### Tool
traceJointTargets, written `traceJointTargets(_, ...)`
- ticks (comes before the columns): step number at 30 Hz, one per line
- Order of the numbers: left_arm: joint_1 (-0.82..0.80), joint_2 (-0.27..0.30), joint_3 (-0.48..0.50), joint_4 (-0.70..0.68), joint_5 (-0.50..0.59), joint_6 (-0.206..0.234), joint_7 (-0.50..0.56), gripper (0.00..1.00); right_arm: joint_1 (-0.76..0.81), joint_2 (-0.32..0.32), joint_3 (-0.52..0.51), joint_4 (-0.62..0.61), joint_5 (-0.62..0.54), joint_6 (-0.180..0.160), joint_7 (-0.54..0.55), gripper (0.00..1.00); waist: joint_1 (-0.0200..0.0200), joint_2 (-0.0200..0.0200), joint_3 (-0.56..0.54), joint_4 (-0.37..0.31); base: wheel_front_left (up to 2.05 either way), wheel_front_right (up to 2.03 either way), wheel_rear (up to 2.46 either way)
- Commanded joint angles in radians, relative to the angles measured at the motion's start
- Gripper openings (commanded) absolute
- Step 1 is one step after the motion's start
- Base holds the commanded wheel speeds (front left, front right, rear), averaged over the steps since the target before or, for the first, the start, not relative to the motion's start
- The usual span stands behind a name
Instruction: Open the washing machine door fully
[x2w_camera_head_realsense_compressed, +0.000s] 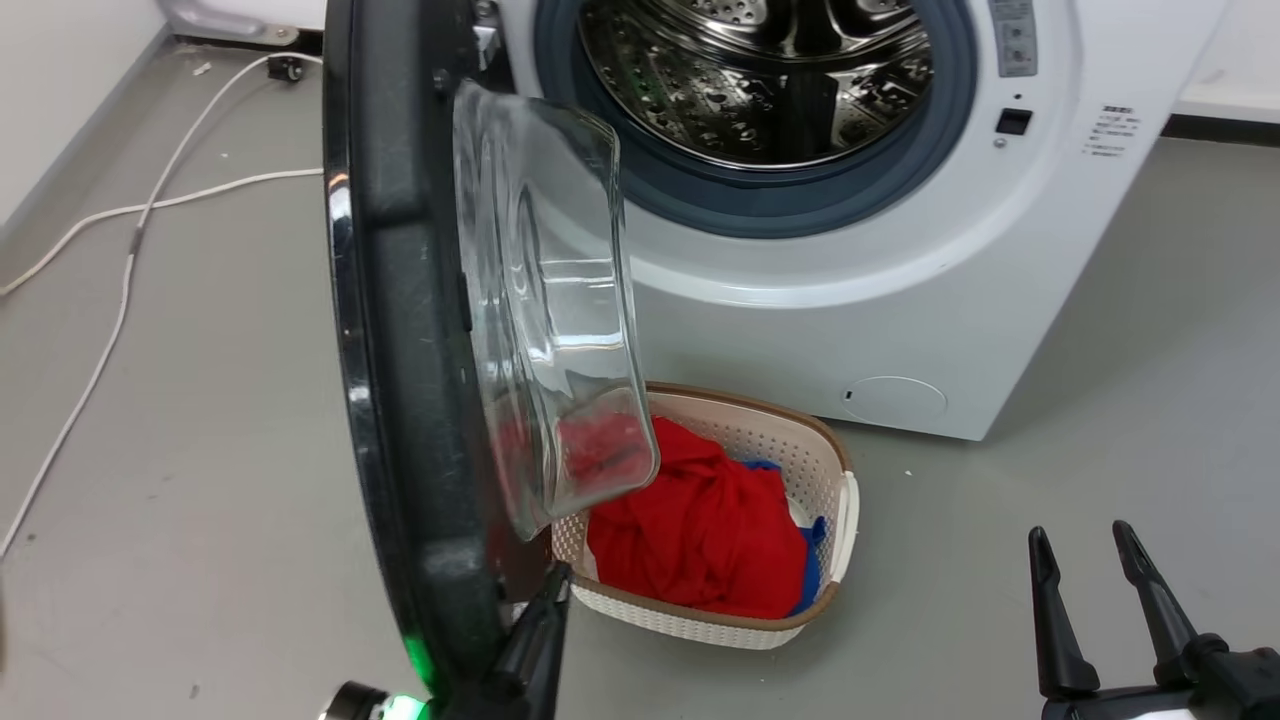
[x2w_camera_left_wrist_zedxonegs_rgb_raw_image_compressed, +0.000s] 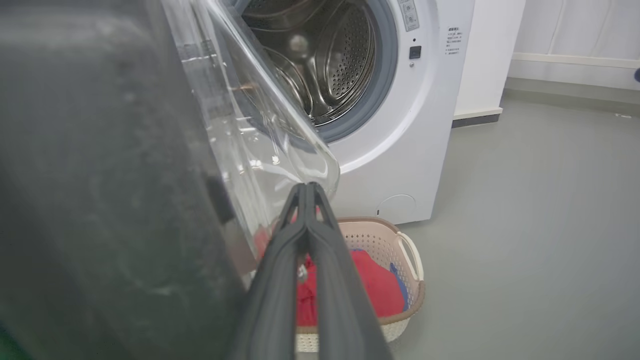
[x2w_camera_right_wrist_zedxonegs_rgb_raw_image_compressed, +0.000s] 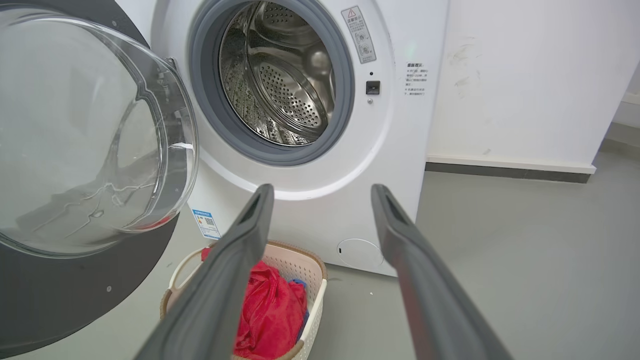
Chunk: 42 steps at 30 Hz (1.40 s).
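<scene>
The washing machine (x2w_camera_head_realsense_compressed: 900, 300) is a white front-loader with its steel drum mouth uncovered. Its washing machine door (x2w_camera_head_realsense_compressed: 400, 330) stands swung out on the left, black rim edge-on in the head view, and the clear glass bowl (x2w_camera_head_realsense_compressed: 545, 300) bulges to the right. My left gripper (x2w_camera_head_realsense_compressed: 556, 578) is shut with nothing between its fingers, close against the door's inner face near the lower edge; whether it touches I cannot tell. In the left wrist view the left gripper (x2w_camera_left_wrist_zedxonegs_rgb_raw_image_compressed: 306, 189) points past the door (x2w_camera_left_wrist_zedxonegs_rgb_raw_image_compressed: 100, 175). My right gripper (x2w_camera_head_realsense_compressed: 1078, 535) hangs open at the lower right, clear of the machine (x2w_camera_right_wrist_zedxonegs_rgb_raw_image_compressed: 320, 210).
A white woven basket (x2w_camera_head_realsense_compressed: 845, 510) with a red cloth (x2w_camera_head_realsense_compressed: 710, 520) sits on the floor right under the door's bowl, in front of the machine. White cables (x2w_camera_head_realsense_compressed: 130, 260) run over the grey floor at the left. A white wall (x2w_camera_right_wrist_zedxonegs_rgb_raw_image_compressed: 525, 90) stands right of the machine.
</scene>
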Motion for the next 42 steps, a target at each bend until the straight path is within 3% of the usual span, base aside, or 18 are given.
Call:
traceJointTargets(1,0.015,0.007,0.014,-0.007,-0.006,0.011,-0.003,0.00,0.009,0.002,-0.001,0.001,0.003,0.000,-0.002,1.00,0.0000,0.0000,-0.001,0.012,0.00,0.00,0.00)
traceJointTargets(18,0.067,0.117,0.266,-0.081,-0.054,0.096,-0.003,0.00,-0.001,0.002,0.005,0.007,-0.012,0.000,-0.002,1.00,0.0000,0.0000,0.010,0.067,0.00,0.00,0.00)
traceJointTargets(31,0.040,0.144,0.440,-0.071,-0.090,0.137,-0.003,0.00,-0.020,0.002,0.002,-0.008,-0.032,0.000,-0.002,1.00,0.0000,0.0000,0.038,0.055,0.00,0.00,0.00)
traceJointTargets(36,0.007,0.135,0.506,-0.060,-0.108,0.142,-0.003,0.00,-0.032,0.002,0.003,-0.012,-0.041,0.000,-0.002,1.00,0.0000,0.0000,0.057,0.051,0.00,0.00,0.00)
traceJointTargets(42,-0.046,0.149,0.613,-0.018,-0.143,0.113,-0.002,0.00,-0.058,0.002,0.009,-0.016,-0.055,0.000,-0.002,1.00,0.0000,0.0000,0.093,0.038,0.00,0.00,0.00)
